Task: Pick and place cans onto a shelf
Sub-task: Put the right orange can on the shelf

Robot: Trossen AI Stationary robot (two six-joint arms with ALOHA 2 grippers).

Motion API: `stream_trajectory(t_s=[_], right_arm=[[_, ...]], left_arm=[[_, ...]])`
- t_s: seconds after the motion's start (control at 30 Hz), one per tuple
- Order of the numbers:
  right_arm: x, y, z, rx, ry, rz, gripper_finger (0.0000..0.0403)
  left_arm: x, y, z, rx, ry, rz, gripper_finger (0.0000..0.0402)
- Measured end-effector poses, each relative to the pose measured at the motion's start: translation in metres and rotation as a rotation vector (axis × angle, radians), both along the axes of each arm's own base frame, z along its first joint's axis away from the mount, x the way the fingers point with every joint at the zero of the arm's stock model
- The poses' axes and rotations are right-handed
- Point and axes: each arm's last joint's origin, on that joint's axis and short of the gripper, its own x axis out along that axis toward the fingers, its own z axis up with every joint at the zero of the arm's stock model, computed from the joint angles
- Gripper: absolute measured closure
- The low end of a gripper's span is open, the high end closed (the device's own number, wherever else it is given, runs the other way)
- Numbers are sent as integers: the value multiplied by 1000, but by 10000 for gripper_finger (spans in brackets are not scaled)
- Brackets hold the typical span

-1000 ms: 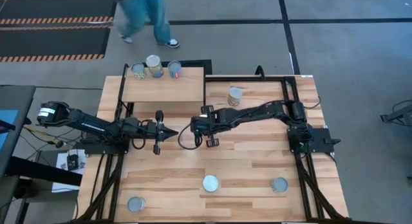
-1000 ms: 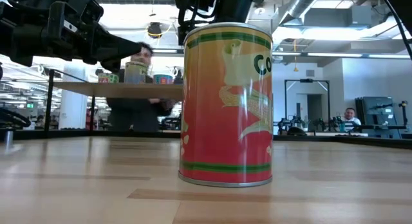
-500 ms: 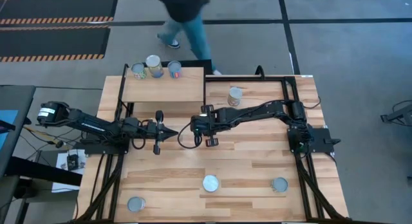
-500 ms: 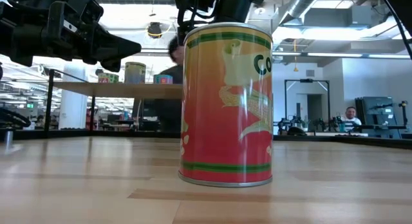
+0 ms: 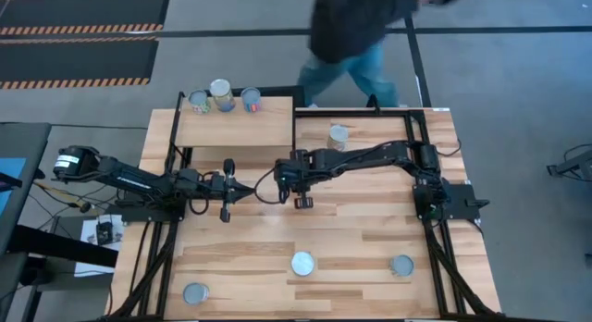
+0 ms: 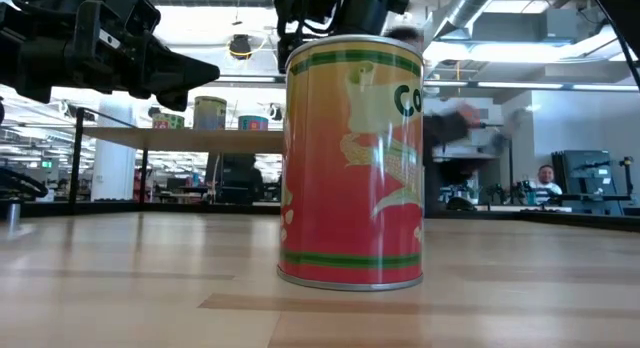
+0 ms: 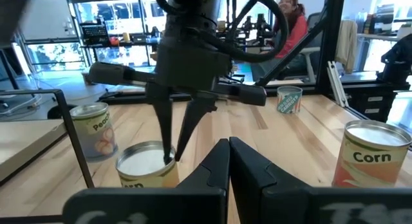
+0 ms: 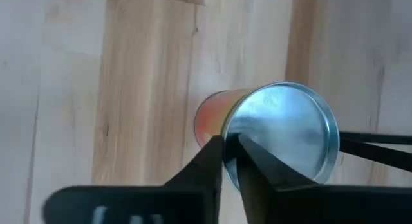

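Note:
The pale wood shelf point(image 5: 236, 130) stands at the table's far left, with three cans point(image 5: 221, 95) along its far edge. My right gripper point(image 5: 289, 174) points straight down just right of the shelf, fingers slightly open. Right below it stands a can with a silver top and an orange-red side point(image 8: 283, 134), also in the left wrist view point(image 7: 145, 165); in the high view the gripper hides it. My left gripper point(image 5: 248, 191) is shut and empty point(image 7: 228, 147). It hovers level, pointing toward the right gripper. My right gripper comes at the can from above. Its slightly open fingertips point(image 7: 170, 153) stand at the rim of the can's silver top point(image 8: 225, 137). I cannot tell whether they touch it. The can stands upright on the table.
Loose cans stand at the far side point(image 5: 338, 137), near middle point(image 5: 302, 264), near right point(image 5: 401, 265) and near left point(image 5: 195, 293). One orange-red can point(image 6: 352, 158) fills the low view. A person point(image 5: 356, 35) walks beyond the table's far edge.
My right gripper has turned a little, still pointing down. The person beyond the far edge has walked from left to right.

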Motion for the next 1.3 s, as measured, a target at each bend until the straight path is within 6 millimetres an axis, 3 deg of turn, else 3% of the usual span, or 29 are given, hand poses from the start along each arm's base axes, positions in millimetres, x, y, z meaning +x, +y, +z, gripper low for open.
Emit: stream_trajectory(t_s=[0.13, 0.23, 0.5, 0.67, 1.03, 1.2, 1.3], right_arm=[[-3, 9, 8, -11, -9, 47, 390], [-3, 15, 28, -15, -60, 62, 394], [-6, 15, 125, -50, -242, 4, 395], [-9, -11, 168, -126, -396, -60, 399], [-14, -112, 179, -282, -476, -126, 398], [-22, -137, 177, -264, -457, -109, 398], [-16, -146, 164, -262, -424, -105, 398]], left_arm=[[0, 0, 0, 1, 0, 1, 401], [0, 0, 0, 1, 0, 2, 401], [0, 0, 0, 6, 4, 4, 401], [0, 0, 0, 6, 3, 5, 401], [0, 0, 0, 3, 2, 5, 401], [0, 0, 0, 15, 1, 6, 401], [0, 0, 0, 15, 1, 5, 401]])
